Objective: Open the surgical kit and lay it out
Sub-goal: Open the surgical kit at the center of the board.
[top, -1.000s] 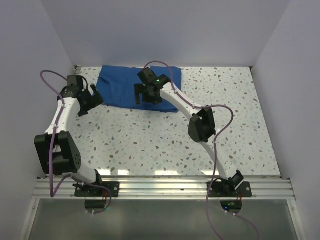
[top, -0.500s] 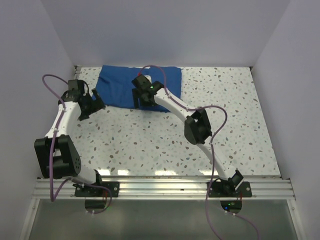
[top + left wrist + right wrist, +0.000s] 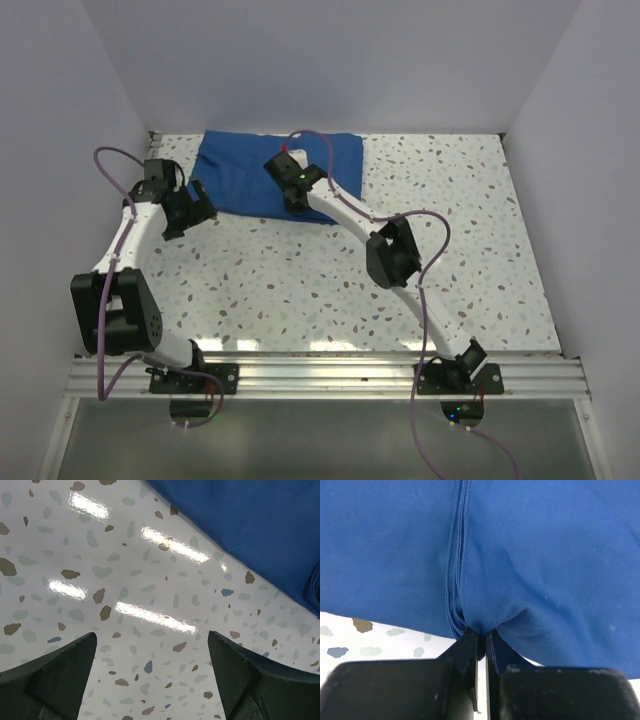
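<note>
The folded royal-blue cloth wrap (image 3: 235, 170) lies at the far edge of the speckled white terrazzo table (image 3: 450, 230), left of centre, and the tabletop spreads wide near and right of it. My right gripper (image 3: 481, 636), arm stretched far forward, is pinched tight on the wrap's near folded edge. My left gripper (image 3: 150, 680) hovers with its fingers spread wide over the table, just off the wrap's left edge.

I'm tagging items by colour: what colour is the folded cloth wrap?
The cloth wrap is plain royal blue, seen best in the right wrist view.
</note>
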Controlling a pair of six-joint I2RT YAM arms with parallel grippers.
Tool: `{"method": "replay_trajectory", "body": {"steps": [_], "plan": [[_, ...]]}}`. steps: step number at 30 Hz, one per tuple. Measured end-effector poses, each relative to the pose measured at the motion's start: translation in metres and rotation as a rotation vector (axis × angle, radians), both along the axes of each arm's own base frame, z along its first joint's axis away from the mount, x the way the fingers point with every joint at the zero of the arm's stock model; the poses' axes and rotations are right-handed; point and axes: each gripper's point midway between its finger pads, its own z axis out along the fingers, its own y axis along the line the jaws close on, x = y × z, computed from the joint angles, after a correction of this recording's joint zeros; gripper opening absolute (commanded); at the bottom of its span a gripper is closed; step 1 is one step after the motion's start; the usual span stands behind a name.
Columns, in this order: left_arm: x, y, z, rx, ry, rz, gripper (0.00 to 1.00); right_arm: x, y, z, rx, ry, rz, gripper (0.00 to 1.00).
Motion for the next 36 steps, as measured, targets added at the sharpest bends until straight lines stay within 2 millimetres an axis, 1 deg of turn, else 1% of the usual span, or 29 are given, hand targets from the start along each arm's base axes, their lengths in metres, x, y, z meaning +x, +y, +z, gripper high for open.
{"method": "replay_trajectory", "body": {"steps": [5, 7, 8, 9, 10, 11, 13, 15, 16, 17, 18, 20, 21, 22, 24, 27, 29, 31, 33, 36], "plan": [[0.0, -0.004, -0.003, 0.002, 0.008, -0.014, 0.96, 0.003, -0.003, -0.001, 0.003, 0.002, -0.007, 0.0], [0.0, -0.007, -0.004, 0.004, 0.013, -0.029, 0.96, 0.006, -0.009, 0.001, 0.02, 0.008, -0.027, 0.0], [0.001, -0.009, -0.005, 0.005, 0.014, -0.036, 0.96, 0.007, -0.015, 0.004, 0.032, 0.016, -0.045, 0.0], [0.001, -0.012, -0.006, 0.006, 0.017, -0.046, 0.96, 0.009, -0.025, 0.007, 0.044, 0.021, -0.071, 0.0], [0.001, -0.014, -0.007, 0.006, 0.018, -0.055, 0.96, 0.011, -0.04, 0.015, 0.06, 0.021, -0.104, 0.0], [0.001, -0.018, -0.008, 0.008, 0.02, -0.069, 0.96, 0.011, -0.061, 0.023, 0.066, 0.027, -0.144, 0.0], [0.002, -0.024, -0.01, 0.008, 0.025, -0.087, 0.96, 0.016, -0.116, 0.05, 0.096, 0.003, -0.25, 0.0], [0.002, -0.03, -0.013, 0.007, 0.033, -0.103, 0.96, 0.018, -0.19, 0.082, 0.12, -0.039, -0.383, 0.0], [0.002, -0.032, -0.014, 0.008, 0.036, -0.108, 0.96, 0.014, -0.225, 0.096, 0.122, -0.059, -0.447, 0.0], [0.003, -0.034, -0.015, 0.008, 0.039, -0.114, 0.96, 0.009, -0.266, 0.111, 0.117, -0.089, -0.526, 0.01], [0.004, -0.035, -0.015, 0.008, 0.041, -0.117, 0.96, 0.0, -0.3, 0.119, 0.116, -0.104, -0.593, 0.24], [0.006, -0.038, -0.016, 0.01, 0.042, -0.126, 0.96, -0.017, -0.335, 0.125, 0.109, -0.115, -0.67, 0.98], [0.007, -0.041, -0.016, 0.01, 0.043, -0.133, 0.96, -0.027, -0.345, 0.123, 0.08, -0.115, -0.691, 0.98], [0.008, -0.044, -0.017, 0.01, 0.044, -0.142, 0.96, -0.036, -0.35, 0.119, 0.053, -0.096, -0.695, 0.98], [0.011, -0.052, -0.017, 0.011, 0.042, -0.162, 0.96, -0.048, -0.355, 0.107, 0.006, -0.051, -0.699, 0.98], [0.014, -0.064, -0.018, 0.009, 0.04, -0.186, 0.96, -0.056, -0.361, 0.094, -0.056, 0.004, -0.703, 0.99], [0.014, -0.07, -0.019, 0.005, 0.042, -0.196, 0.96, -0.059, -0.366, 0.093, -0.091, 0.019, -0.706, 0.98], [0.014, -0.074, -0.019, 0.002, 0.041, -0.198, 0.96, -0.055, -0.369, 0.101, -0.099, 0.008, -0.706, 0.98], [0.014, -0.076, -0.019, 0.001, 0.039, -0.201, 0.96, -0.044, -0.367, 0.119, -0.081, -0.035, -0.699, 0.98], [0.011, -0.075, -0.024, 0.002, 0.041, -0.201, 0.96, -0.021, -0.363, 0.148, -0.032, -0.129, -0.679, 0.98]]}}
